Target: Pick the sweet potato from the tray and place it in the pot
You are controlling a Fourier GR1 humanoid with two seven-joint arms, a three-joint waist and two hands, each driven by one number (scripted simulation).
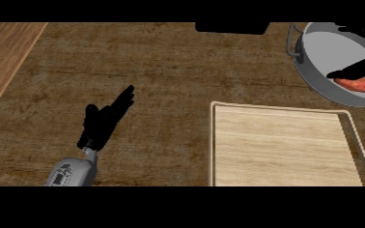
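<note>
Nearest me, by the worktop's [164, 77] near-left edge, my left robot hand [105, 118] rests on its grey forearm [71, 173], spread, upright and holding nothing. Toward the near-right corner lies the wooden tray [212, 140], and the sweet potato [352, 84] is not on it. Past the tray's far-right corner, the sweet potato shows as an orange end inside the outline of the grey pot [324, 48], cut off by the view's right edge.

A dark shape just above the sweet potato I take for my right robot hand [347, 71]. So little of it shows that I cannot tell whether it is spread, pressed together or pinching.

I judge the placing nearly done, but I can't tell whether the sweet potato lies on the pot's floor or hangs over it. It is close to the near wall, so letting go too early might bounce it off the rim onto the worktop. Pulling the hand back low could also catch that wall and shove the pot.
</note>
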